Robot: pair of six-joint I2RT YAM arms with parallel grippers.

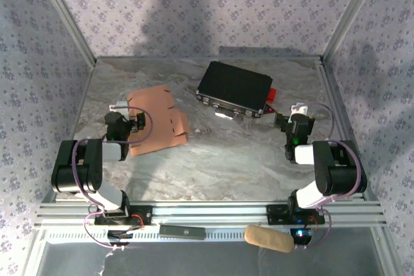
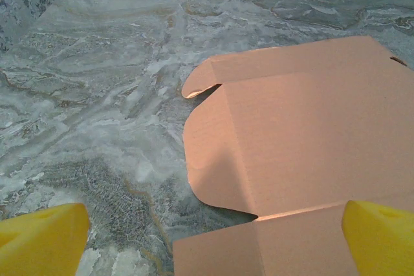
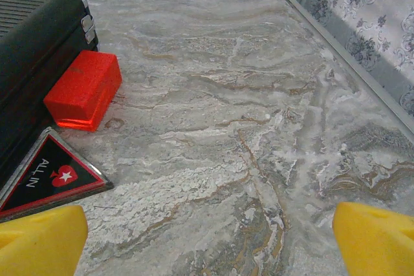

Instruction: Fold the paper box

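top view: the paper box [image 1: 155, 121] lies flat and unfolded, left-centre on the table [image 1: 226, 166]. the left gripper [image 1: 127, 117] is at its left edge, jaws spread, holding nothing. the right gripper [image 1: 299, 119] is spread and empty too, near the black case [image 1: 234, 88]. risk — the thin sheet may slide rather than crease if pushed w/o a 2nd hold. open table btwn the arms.

left wrist: yellow fingers [image 2: 39, 240] straddle a flap corner of the paper box [image 2: 304, 134]. it lies near flat, so a pinch could miss or crumple it. bare marble to the left.

right wrist: the red block [image 3: 84, 88] and the case [image 3: 32, 50] sit left — a swing that way could clip them. a rail [image 3: 349, 63] bounds the right; middle is open.
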